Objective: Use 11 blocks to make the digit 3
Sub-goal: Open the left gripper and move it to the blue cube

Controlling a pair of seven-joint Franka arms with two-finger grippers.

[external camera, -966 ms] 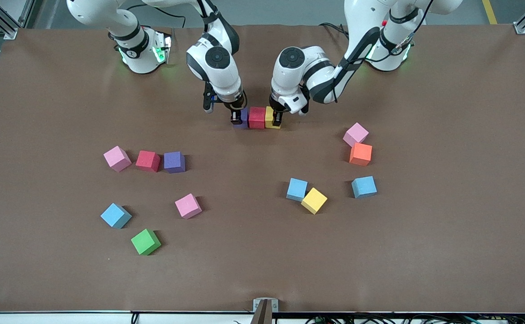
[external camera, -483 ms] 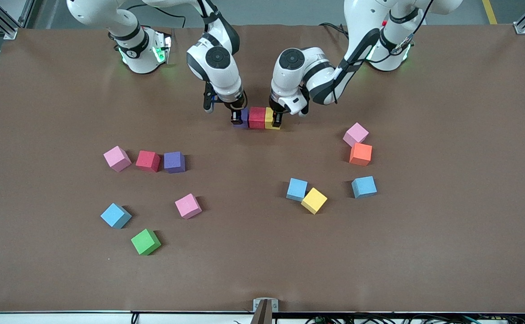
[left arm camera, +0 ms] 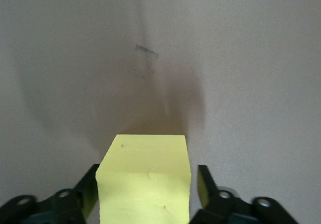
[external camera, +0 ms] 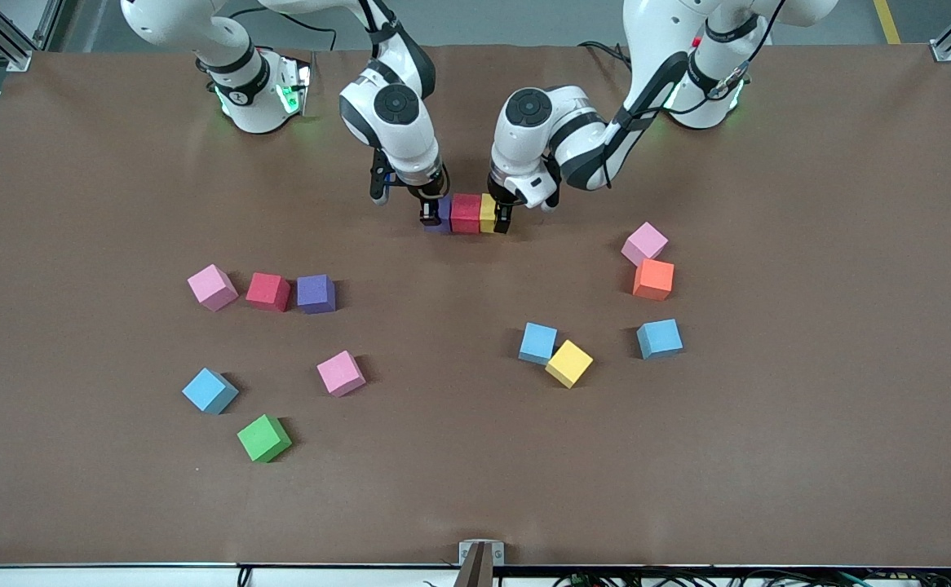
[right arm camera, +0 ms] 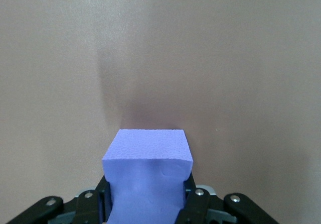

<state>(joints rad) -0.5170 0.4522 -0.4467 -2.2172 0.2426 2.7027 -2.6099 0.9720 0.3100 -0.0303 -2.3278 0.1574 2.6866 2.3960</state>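
The first bar lies across the counter (external camera: pixel 810 456) between both arms, purple block (external camera: pixel 440 214), red block (external camera: pixel 466 214), yellow block (external camera: pixel 487 214) touching; right tool (external camera: pixel 430 214) pinches purple; left tool (external camera: pixel 502 217) stands parted astride yellow, clear to rise.

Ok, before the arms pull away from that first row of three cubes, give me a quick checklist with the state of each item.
1. Left claw let go of the yellow cube: ok, gaps show on both sides of the cube.
2. Right claw let go of the purple cube: not ok, fingers squeeze it and dent its sides.
3. Purple, red cube and yellow in one touching row: ok.
4. Row resting flat on the table: cannot tell, the claws hide its ends.
5. Next blocks within sight: ok, pink cube and orange cube lie toward the left arm's end.
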